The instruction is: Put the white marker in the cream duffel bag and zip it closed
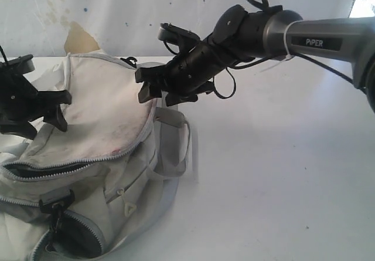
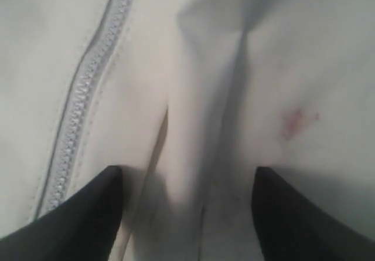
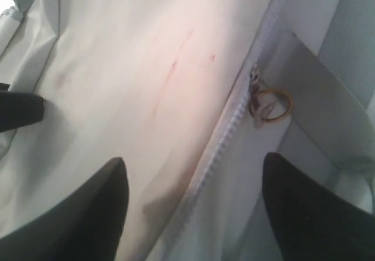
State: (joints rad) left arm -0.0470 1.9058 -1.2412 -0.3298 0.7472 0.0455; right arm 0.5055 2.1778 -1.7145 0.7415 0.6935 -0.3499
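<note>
Bag (image 1: 105, 114) sits slumped on the white counter (image 1: 281, 173) at the left of the exterior view, its stained cream top panel facing up. A grey strap (image 1: 170, 143) hangs down its right side. Along the near edge of that panel a zipper line (image 1: 47, 170) gapes to a dark slit. Lower down there is a black buckle (image 1: 55, 205) and a second opening with dark lining (image 1: 76, 237).

Left end effector (image 1: 61, 109) hovers at the left side of the top panel. In its wrist view its two black fingers (image 2: 82, 214) stand wide apart – released, clamping nothing – with a soft fold of cream fabric running between them. A closed zipper (image 2: 82, 102) lies off to one side and a pink stain (image 2: 297, 120) to the other.

Right end effector (image 1: 158, 95) reaches across from the right on its long grey arm and hangs just over the panel's right edge. It too is released, fingers (image 3: 88, 214) spread over the fabric. Between them runs a zipper (image 3: 234, 120) with its pull (image 3: 256, 97) and an amber ring (image 3: 287, 105) on the pull, just beside the strap.

Where the marker is I cannot tell – none of the views shows it.
</note>
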